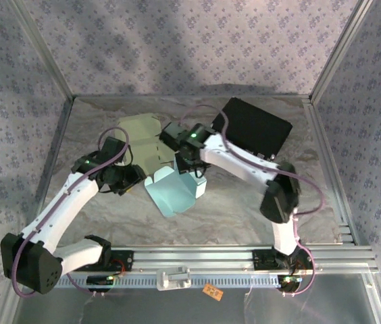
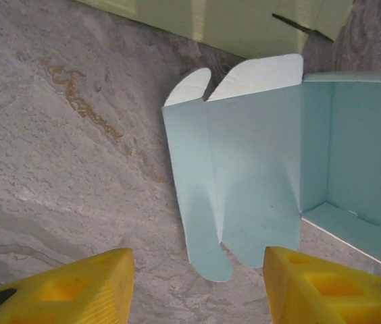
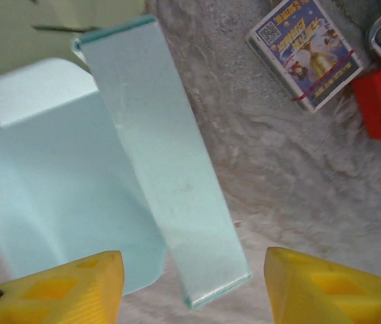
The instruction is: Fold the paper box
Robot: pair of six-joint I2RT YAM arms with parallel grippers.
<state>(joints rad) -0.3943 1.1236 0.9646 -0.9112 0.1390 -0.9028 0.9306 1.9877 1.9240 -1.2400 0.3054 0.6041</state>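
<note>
The paper box [image 1: 173,190] sits mid-worktop [image 1: 244,209], and it's only half made: walls stand up at its 3 o'clock end, but the lid panel [image 2: 244,169] with its rounded tabs lies flat, waiting to be folded over and tucked. The left hand [image 2: 197,287] is released, open in the air to the left of that panel. The right hand [image 3: 190,287] is released too, straddling an upright side panel [image 3: 163,162]. A pale green sheet [image 1: 140,138] crowds in at 11 o'clock, and a black case [image 1: 255,127] lies clear at 1 o'clock.
</note>
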